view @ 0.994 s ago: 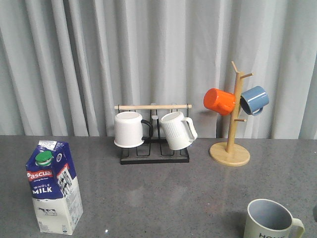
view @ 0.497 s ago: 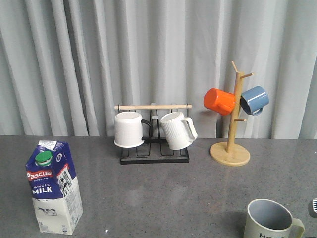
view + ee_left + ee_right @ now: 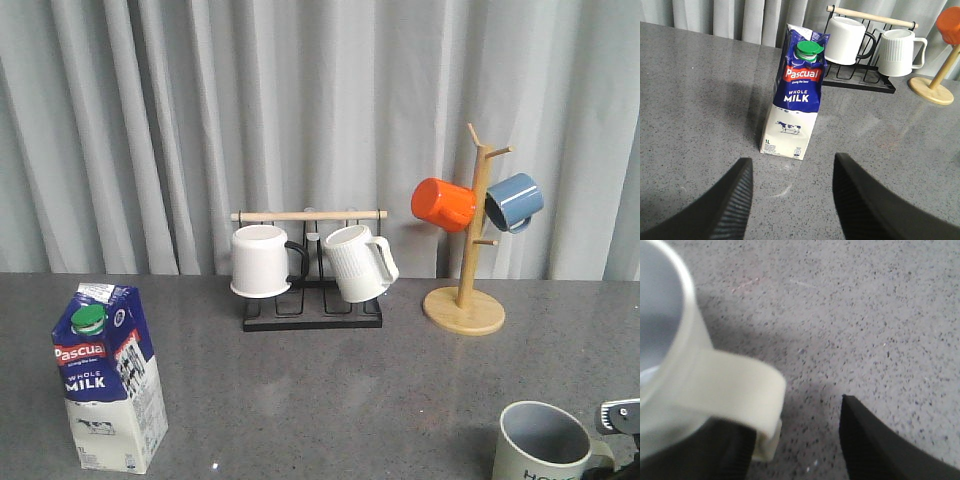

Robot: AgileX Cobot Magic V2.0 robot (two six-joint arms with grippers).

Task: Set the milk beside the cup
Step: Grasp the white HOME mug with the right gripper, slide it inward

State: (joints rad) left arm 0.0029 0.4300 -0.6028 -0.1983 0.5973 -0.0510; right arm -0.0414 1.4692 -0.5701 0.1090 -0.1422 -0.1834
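The milk (image 3: 108,375), a dark-blue and white carton with a green cap, stands upright at the table's front left. In the left wrist view the milk (image 3: 795,100) is just beyond my left gripper (image 3: 792,167), which is open, empty and not touching it. The cup (image 3: 543,445), cream with a grey-blue inside, stands at the front right, cut by the frame edge. My right gripper (image 3: 620,417) shows beside it at the right edge. In the right wrist view this gripper (image 3: 800,425) is open, with the cup's handle (image 3: 730,385) against its one finger (image 3: 725,452).
A black rack (image 3: 312,318) with two white mugs stands at the back centre. A wooden mug tree (image 3: 465,305) with an orange mug (image 3: 443,204) and a blue mug (image 3: 514,202) stands at the back right. A grey curtain hangs behind the table.
My right gripper has come into the front view at the right edge, close beside the cup. The milk and the cup have not moved.
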